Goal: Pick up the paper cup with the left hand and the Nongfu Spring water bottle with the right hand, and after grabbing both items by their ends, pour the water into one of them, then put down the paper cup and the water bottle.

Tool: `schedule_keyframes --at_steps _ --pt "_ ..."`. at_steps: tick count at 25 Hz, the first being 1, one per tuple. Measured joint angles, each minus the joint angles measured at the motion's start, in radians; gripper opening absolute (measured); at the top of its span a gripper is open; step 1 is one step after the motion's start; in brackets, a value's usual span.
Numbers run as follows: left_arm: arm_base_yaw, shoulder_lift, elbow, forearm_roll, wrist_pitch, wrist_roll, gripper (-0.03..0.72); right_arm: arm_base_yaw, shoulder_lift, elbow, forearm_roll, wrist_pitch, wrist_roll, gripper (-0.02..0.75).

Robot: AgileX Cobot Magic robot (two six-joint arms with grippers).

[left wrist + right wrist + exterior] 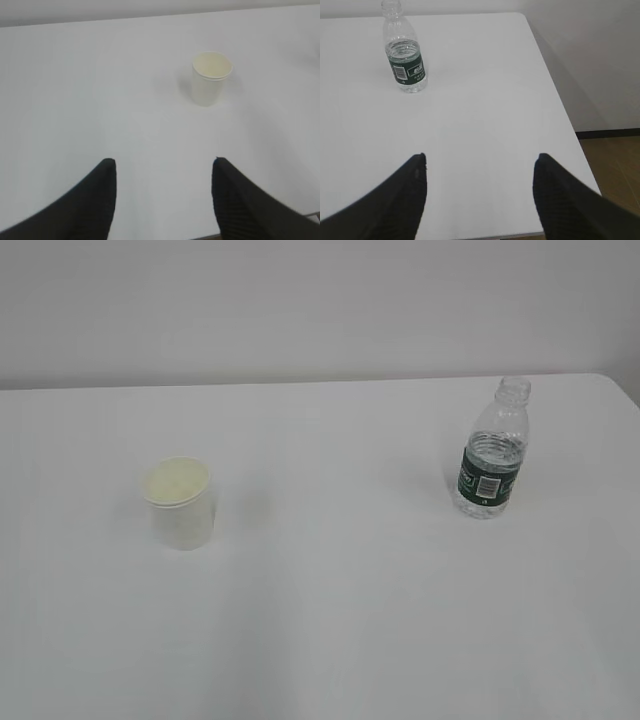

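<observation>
The white paper cup stands upright on the left of the white table, also seen in the left wrist view, well ahead of my left gripper, which is open and empty. The uncapped Nongfu Spring water bottle stands upright at the right, with water in its lower half. In the right wrist view the bottle is far ahead and to the left of my right gripper, open and empty. Neither arm shows in the exterior view.
The white table ends at a rounded right corner; its right edge drops to a brown floor. A pale wall stands behind the table.
</observation>
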Motion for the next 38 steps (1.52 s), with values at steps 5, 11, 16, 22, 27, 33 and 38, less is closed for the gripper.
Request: schedule_keyframes --at_steps 5,11,16,22,27,33,38 --pt "0.0 0.017 0.0 0.0 -0.014 0.002 0.43 0.0 0.016 -0.022 0.002 -0.028 0.0 0.512" --pt "0.0 0.058 0.0 -0.002 -0.05 0.003 0.43 0.0 0.059 -0.022 0.002 -0.108 0.0 0.511" --pt "-0.024 0.103 -0.005 0.0 -0.075 0.005 0.43 0.0 0.094 -0.022 0.011 -0.21 0.0 0.512" --pt "-0.115 0.232 -0.075 0.082 -0.126 0.005 0.421 0.0 0.156 -0.022 0.07 -0.304 0.0 0.512" --pt "-0.175 0.326 -0.108 0.099 -0.251 0.007 0.417 0.0 0.211 -0.022 0.082 -0.401 0.0 0.511" --pt "-0.185 0.405 -0.11 0.099 -0.393 0.007 0.413 0.0 0.263 -0.022 0.123 -0.507 0.0 0.512" --pt "-0.185 0.438 -0.11 0.111 -0.44 0.007 0.412 0.0 0.332 -0.022 0.147 -0.594 0.0 0.512"
